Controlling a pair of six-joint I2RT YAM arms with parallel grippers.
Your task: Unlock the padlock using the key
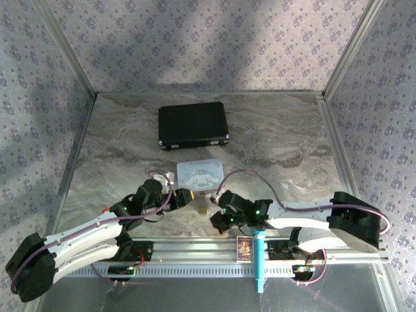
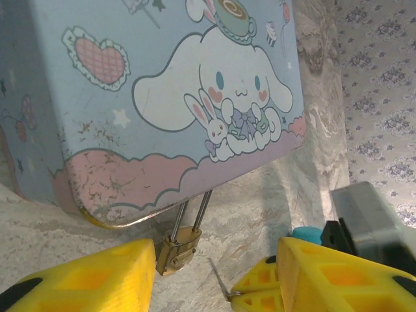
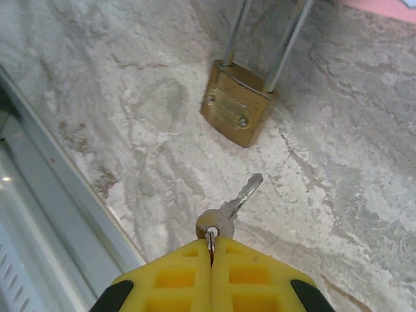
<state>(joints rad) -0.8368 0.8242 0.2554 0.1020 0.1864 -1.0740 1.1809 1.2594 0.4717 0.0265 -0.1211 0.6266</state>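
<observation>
**Two sets of fingers flanking the closed padlock**

Two arms are reaching inward to the same spot, just in front of the pastel tin (image 2: 175,97) with the cartoon dog on its lid.

The padlock (image 3: 237,110) is lying on the marble-patterned table (image 1: 292,149) at the tin's near edge. Its brass body is tilting a little. Both legs of its silvery shackle are sitting in the body and running up under the tin's lower rim, where the top of the loop is hidden.

The left fingers (image 2: 97,279) are standing apart with the padlock in the gap between them. The brass body is sitting right beside the inner face of the finger at the left of that wrist view. Whether it is actually touching is hard to tell. The other finger is standing well clear of it.

The right fingers (image 3: 211,257) are pressing together on the key (image 3: 231,203), clamping the thin ring through its round head. The blade is sticking out ahead of them and pointing toward the padlock's body. The tip is stopping short of the brass, with a strip of bare table between the two.

Beyond the tin, a black case (image 1: 194,125) is lying farther back on the table. A small card (image 1: 244,247) and a teal pen (image 1: 259,263) are resting on the metal rail at the near edge.
</observation>
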